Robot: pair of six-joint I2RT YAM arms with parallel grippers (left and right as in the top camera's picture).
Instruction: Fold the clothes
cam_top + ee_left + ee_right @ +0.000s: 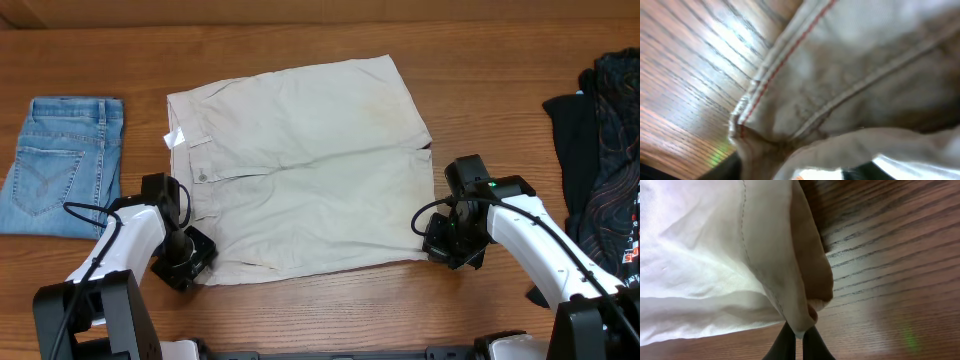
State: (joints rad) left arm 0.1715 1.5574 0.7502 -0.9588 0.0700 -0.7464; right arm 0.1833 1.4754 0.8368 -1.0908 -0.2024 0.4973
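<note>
The clothes, a pair of pale beige shorts [300, 160], lie spread flat mid-table with the waistband to the left. My left gripper [185, 265] sits at the near left corner. In the left wrist view the red-stitched seam of the shorts [865, 60] fills the frame, and cloth bunches between the dark fingers of the left gripper [795, 172]. Blur hides how far the jaws have come together. My right gripper [450, 245] is at the near right hem corner. In the right wrist view the right gripper [799, 340] is shut, pinching a corner of the shorts [715, 255].
A folded blue denim piece [62, 165] lies at the far left of the wooden table [300, 30]. A heap of dark clothes [605, 150] sits at the right edge. Both arm bases stand along the near edge.
</note>
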